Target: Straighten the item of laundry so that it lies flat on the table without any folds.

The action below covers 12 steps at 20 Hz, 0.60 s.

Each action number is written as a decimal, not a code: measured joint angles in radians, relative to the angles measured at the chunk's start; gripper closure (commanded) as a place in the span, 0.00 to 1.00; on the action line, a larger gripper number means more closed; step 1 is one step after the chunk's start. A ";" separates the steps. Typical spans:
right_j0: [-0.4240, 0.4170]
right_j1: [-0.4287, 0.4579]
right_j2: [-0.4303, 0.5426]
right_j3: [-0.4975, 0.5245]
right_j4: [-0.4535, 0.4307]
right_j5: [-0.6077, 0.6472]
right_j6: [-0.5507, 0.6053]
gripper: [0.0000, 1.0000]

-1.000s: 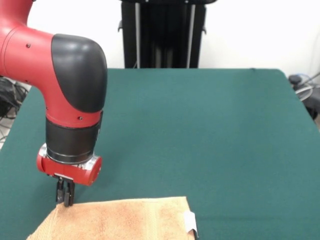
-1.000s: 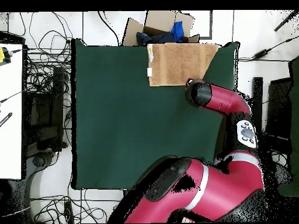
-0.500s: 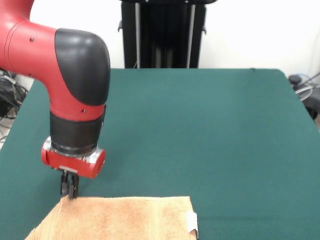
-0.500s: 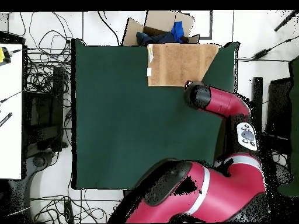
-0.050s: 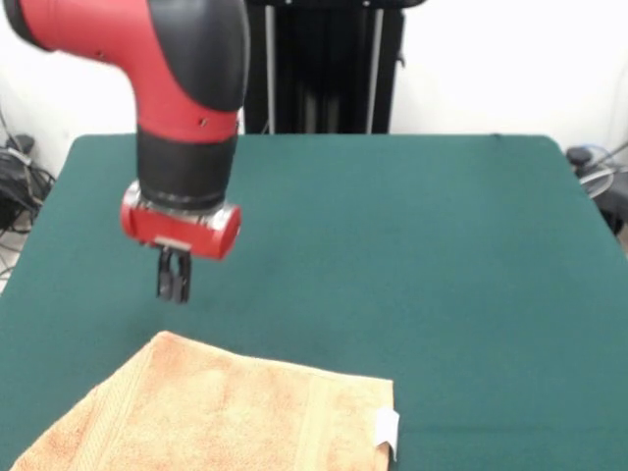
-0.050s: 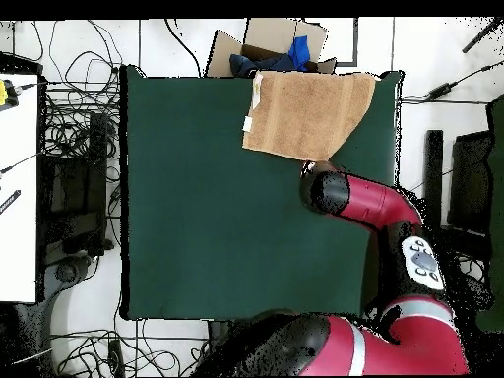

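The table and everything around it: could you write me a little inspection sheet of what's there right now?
Surface: the table, covered in dark green cloth, takes up most of the front view.
Job's things: the peach-orange towel lies at one edge of the table, skewed, its top side smooth, white tags on one side.
Clutter: nothing seen on the table besides the towel.
Gripper: the gripper hangs above bare cloth just beyond the towel's corner, fingers close together, holding nothing.
Cables: black cables tangle on the floor beside the table in the overhead view.
Surroundings: a cardboard box with blue cloth inside beyond the towel's edge; a white table to one side.
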 measured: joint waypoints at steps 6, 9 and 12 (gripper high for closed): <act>0.004 -0.049 0.000 0.113 -0.018 -0.019 0.000 1.00; 0.016 -0.069 -0.003 0.172 -0.019 -0.019 0.000 1.00; 0.039 -0.085 -0.008 0.226 -0.019 -0.023 0.000 1.00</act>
